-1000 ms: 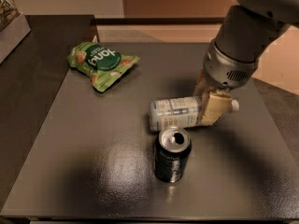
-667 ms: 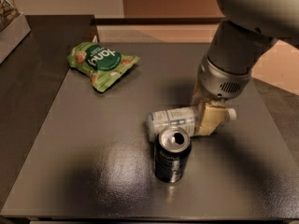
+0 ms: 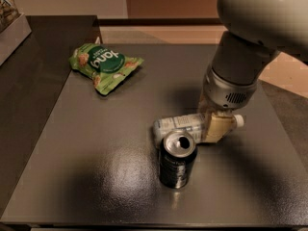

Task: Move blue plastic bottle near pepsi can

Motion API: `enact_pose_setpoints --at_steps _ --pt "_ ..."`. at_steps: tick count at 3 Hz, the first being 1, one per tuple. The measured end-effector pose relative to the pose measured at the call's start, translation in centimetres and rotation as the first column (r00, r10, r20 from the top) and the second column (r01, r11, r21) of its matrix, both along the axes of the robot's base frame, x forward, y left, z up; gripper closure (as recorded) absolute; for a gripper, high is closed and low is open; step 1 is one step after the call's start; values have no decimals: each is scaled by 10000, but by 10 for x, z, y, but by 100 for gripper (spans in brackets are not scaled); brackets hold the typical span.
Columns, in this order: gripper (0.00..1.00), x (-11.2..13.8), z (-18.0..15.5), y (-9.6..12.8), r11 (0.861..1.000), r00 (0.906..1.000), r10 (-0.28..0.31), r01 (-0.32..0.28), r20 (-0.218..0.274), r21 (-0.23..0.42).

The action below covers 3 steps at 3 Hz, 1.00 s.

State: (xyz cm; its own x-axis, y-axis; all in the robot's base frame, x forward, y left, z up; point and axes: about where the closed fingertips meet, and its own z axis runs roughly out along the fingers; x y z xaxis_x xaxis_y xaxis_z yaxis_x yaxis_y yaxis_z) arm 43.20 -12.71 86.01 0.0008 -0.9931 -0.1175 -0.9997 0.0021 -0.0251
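Observation:
The blue plastic bottle (image 3: 180, 125) lies on its side on the grey table (image 3: 96, 167), with its white cap (image 3: 239, 121) pointing right. My gripper (image 3: 213, 123) comes down from the arm at the upper right and is opening around the bottle near its cap end. One cream finger (image 3: 216, 129) shows in front of the bottle; the other is hidden behind it. The pepsi can (image 3: 177, 160) stands upright just in front of the bottle, dark with a silver open top, and its rim almost touches the bottle's side.
A green snack bag (image 3: 103, 65) lies at the back left of the table. A pale bin (image 3: 12, 32) sits on a darker surface at the far left. The table's front edge runs along the bottom.
My gripper and the bottle have moved toward the front of the table, bringing the bottle right behind the can. The can and the bag have not moved.

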Motion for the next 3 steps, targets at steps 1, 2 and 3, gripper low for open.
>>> enact_pose_setpoints --at_steps 1,2,3 --pt "13 1 -1 1 10000 10000 4 -4 27 9" --pt "0 1 -1 1 10000 10000 9 -10 54 20" --pt "0 1 -1 1 10000 10000 10 -10 54 20"
